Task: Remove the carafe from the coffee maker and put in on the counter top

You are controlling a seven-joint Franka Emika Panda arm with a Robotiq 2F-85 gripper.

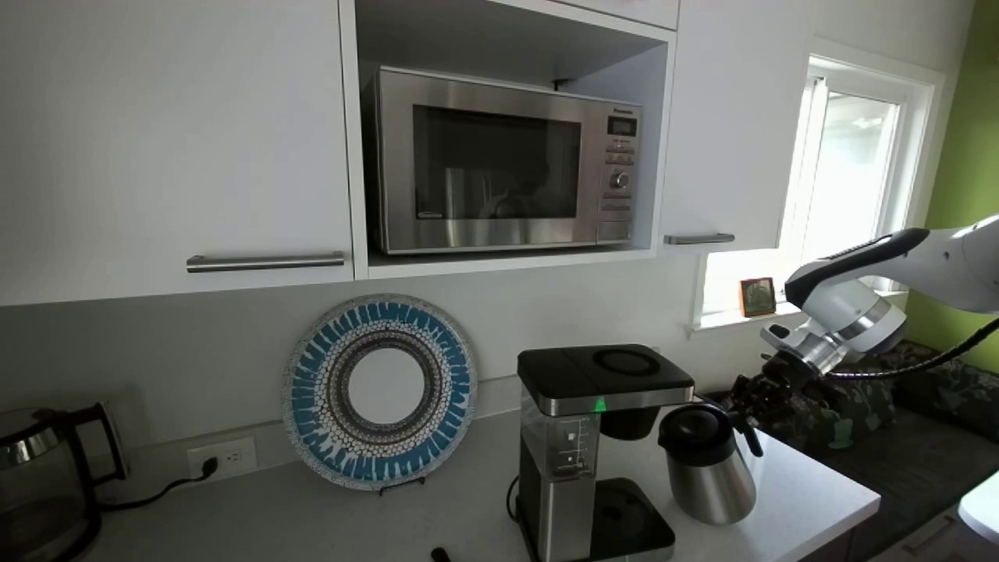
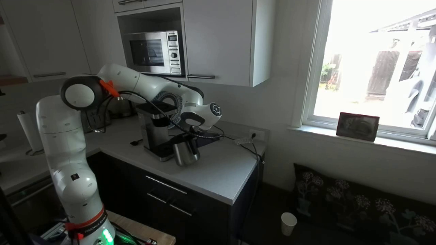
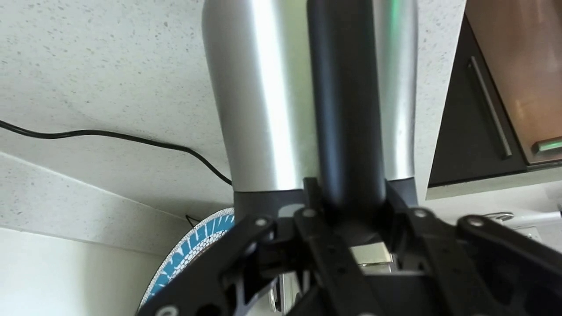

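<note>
Pale, grey-speckled flat counter top (image 1: 796, 484) | in an exterior view, clock centred on boxy black-and-steel coffee maker (image 1: 566, 499) | 8: small black object (image 1: 440, 555), cut by frame | 9: black-handled glass kettle (image 1: 43, 480) | 10: black wire stand (image 1: 402, 485) carrying round blue-white-grey patterned disc (image 1: 386, 439) | wrist view, 9 o'clock: thin black cord (image 3: 88, 132)

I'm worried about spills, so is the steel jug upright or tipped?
Tipped slightly: in both exterior views the steel jug leans, its black lid toward the coffee maker. What's inside, I cannot tell.
</note>
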